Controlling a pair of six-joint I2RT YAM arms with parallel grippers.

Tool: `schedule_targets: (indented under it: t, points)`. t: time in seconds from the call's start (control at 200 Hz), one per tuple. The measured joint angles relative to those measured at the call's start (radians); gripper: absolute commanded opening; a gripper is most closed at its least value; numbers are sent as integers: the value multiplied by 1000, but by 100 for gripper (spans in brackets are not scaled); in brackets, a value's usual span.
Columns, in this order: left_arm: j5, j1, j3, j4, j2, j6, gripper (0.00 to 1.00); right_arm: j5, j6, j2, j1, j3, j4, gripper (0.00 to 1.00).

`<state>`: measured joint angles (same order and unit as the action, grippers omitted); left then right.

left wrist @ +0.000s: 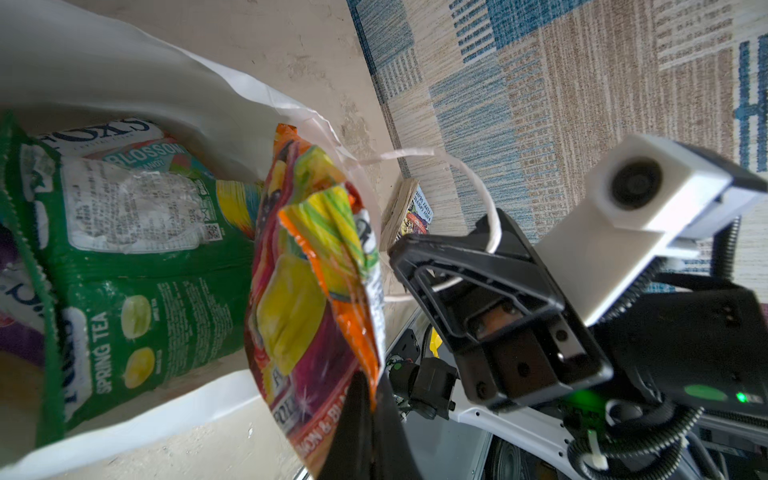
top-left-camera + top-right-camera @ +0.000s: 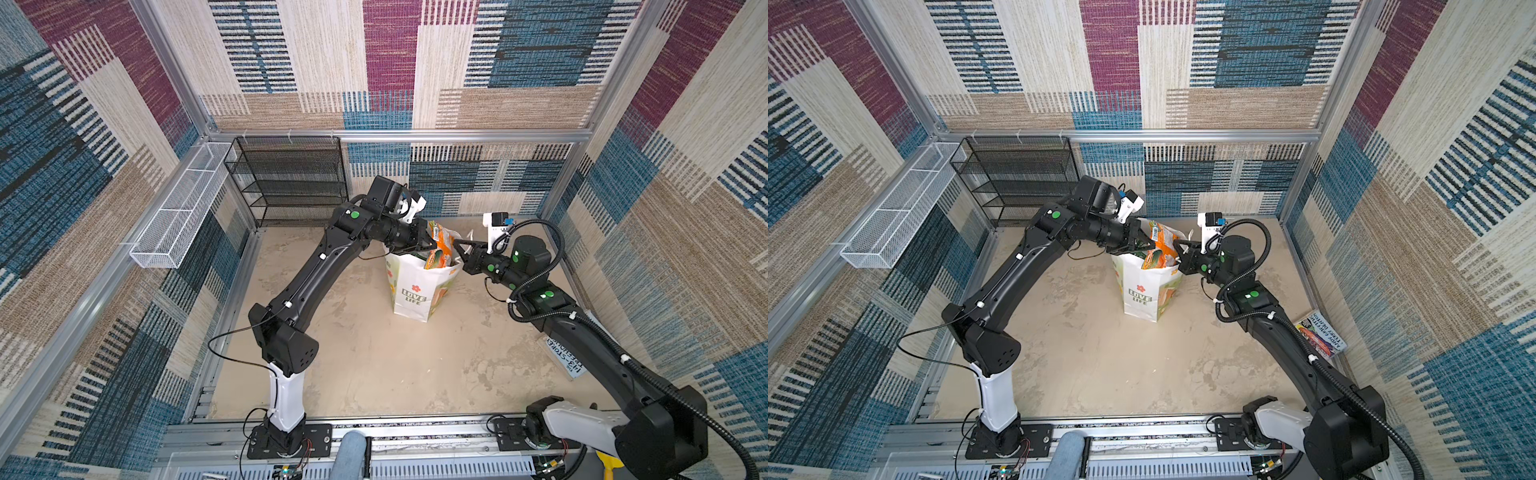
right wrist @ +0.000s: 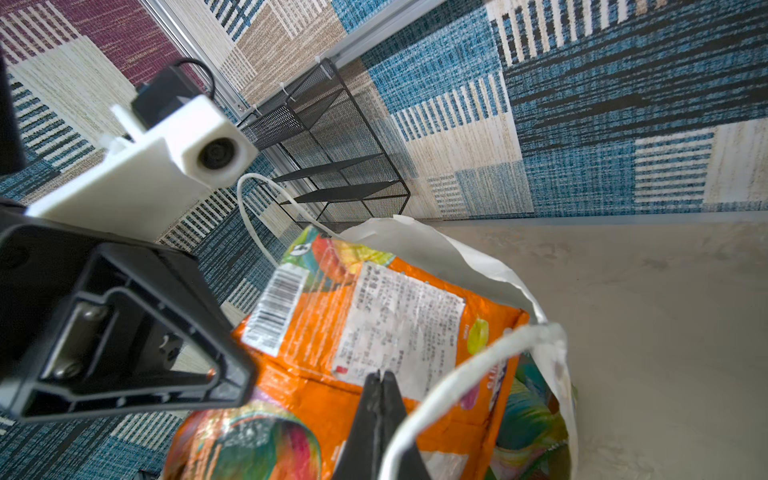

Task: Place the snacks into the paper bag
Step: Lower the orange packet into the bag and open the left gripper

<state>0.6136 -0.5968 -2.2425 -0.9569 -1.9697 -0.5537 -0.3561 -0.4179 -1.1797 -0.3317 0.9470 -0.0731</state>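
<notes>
The white paper bag point(image 2: 409, 291) point(image 2: 1140, 295) stands upright mid-table, lettered "LOVE LIFE". An orange snack packet point(image 2: 441, 249) point(image 1: 299, 299) point(image 3: 374, 324) sticks out of its mouth, and my left gripper point(image 2: 430, 243) point(image 1: 368, 382) is shut on that packet's edge. Inside the bag lie a green snack packet point(image 1: 145, 270) and part of a purple one point(image 1: 16, 332). My right gripper point(image 2: 457, 243) point(image 3: 380, 376) is shut at the bag's right rim. The white loop handle point(image 3: 457, 374) point(image 1: 478, 187) is draped round its fingers, and nothing shows between the tips.
A blue-and-white magazine point(image 2: 1323, 336) lies by the right wall under the right arm. A black mesh shelf point(image 2: 291, 178) stands at the back left, with a white wire basket point(image 2: 178, 208) on the left wall. Both arms meet over the bag.
</notes>
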Motion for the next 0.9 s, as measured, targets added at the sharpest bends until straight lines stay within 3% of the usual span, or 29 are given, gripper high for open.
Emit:
schedule_targets:
  t: [0.386,0.586,0.721,0.896]
  points:
    - [153,87,-277,-58,-254,-56,0,0,0,1,0,0,0,2]
    - [202,135,-317,-78,-315,-68,3,0,0,0,0,0,0,2]
    - [163,157,-318,-133,-317,-40,12,0,0,-6,0,0,0,2]
    - [-6,156,-318,-209,-294,34,30,0,0,-14,0,0,0,2]
